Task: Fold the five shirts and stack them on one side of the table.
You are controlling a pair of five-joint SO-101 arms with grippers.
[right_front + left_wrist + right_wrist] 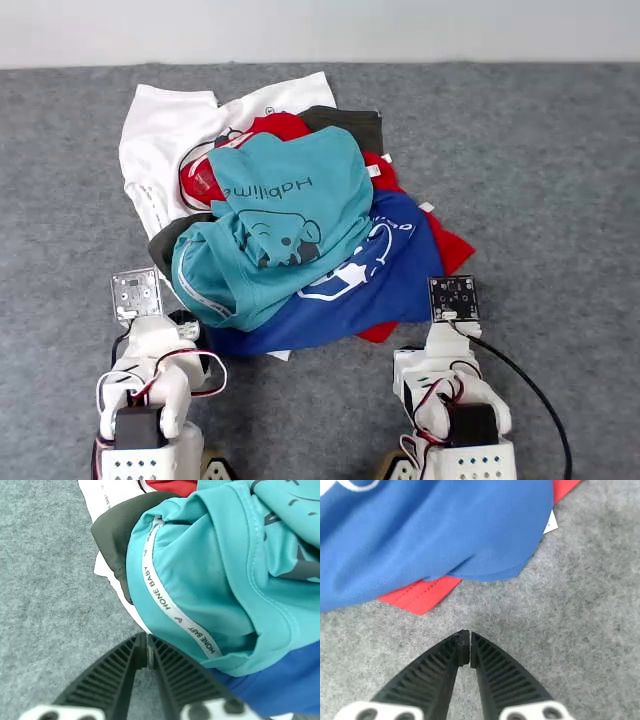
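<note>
At the near edge of the table (560, 200), the left gripper (148, 652) was clenched on nothing, its tips over the grey surface just beside the hem of the teal shirt (200, 580). The right gripper (470, 650) was likewise pressed shut and empty over bare grey surface, near the edge of the blue shirt (430, 535) but not touching it.

The five shirts lay unfolded in one loose heap in the middle of the table, just beyond the two grippers. The blue shirt was at the near side, spread toward the right arm. The teal shirt was crumpled on top of the heap, overlapping the blue one. A red shirt (452, 246) stuck out from under the blue on the right. A dark shirt (345, 120) showed at the far side and again beside the teal hem. The white shirt (165, 130) lay lowest, reaching farthest back on the left.
</note>
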